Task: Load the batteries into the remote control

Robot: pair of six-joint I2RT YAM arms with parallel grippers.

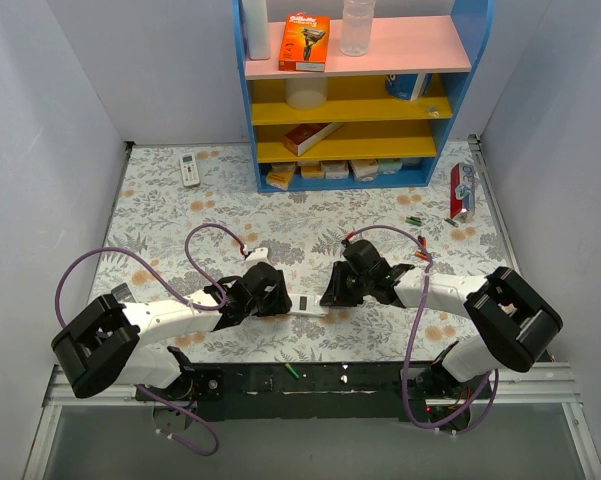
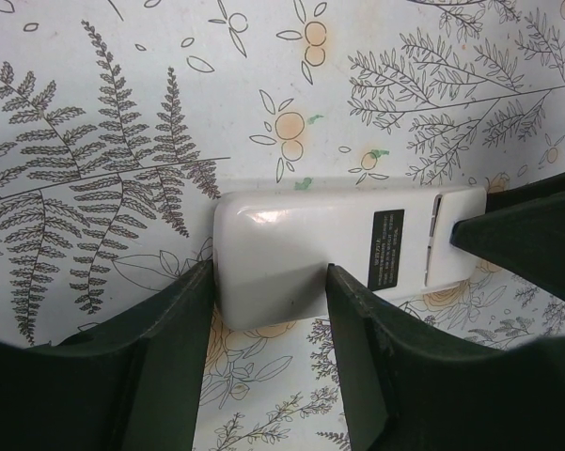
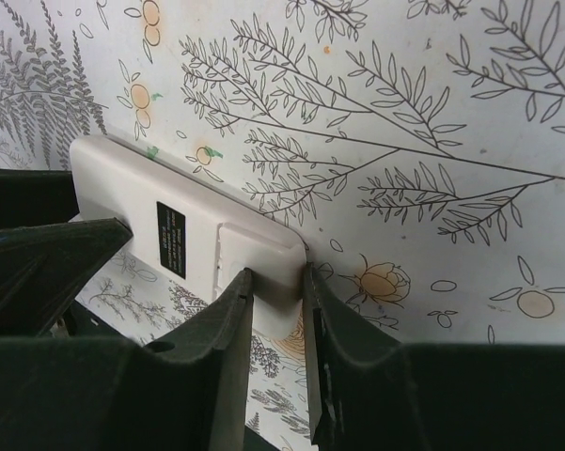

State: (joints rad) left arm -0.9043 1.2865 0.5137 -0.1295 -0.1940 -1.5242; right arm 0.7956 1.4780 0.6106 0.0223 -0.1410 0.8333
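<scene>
The remote control (image 1: 306, 305) hangs between my two grippers near the table's front edge, white back with a black label up. The left gripper (image 1: 280, 300) is shut on its rounded end; in the left wrist view the remote control (image 2: 310, 235) sits between my fingers, left gripper (image 2: 268, 272). The right gripper (image 1: 330, 295) is shut on the other end, by the battery cover. In the right wrist view the remote control (image 3: 169, 207) shows its black label, and the right gripper (image 3: 277, 280) pinches its corner. Loose batteries (image 1: 414, 221) lie at the right, with more batteries (image 1: 423, 257) nearer my right arm.
A blue shelf unit (image 1: 467, 75) with boxes and bottles stands at the back. An all-white remote (image 1: 189, 168) lies at the back left. A red pack (image 1: 462, 190) sits by the right wall. A green cell (image 1: 292, 371) rests on the black base rail.
</scene>
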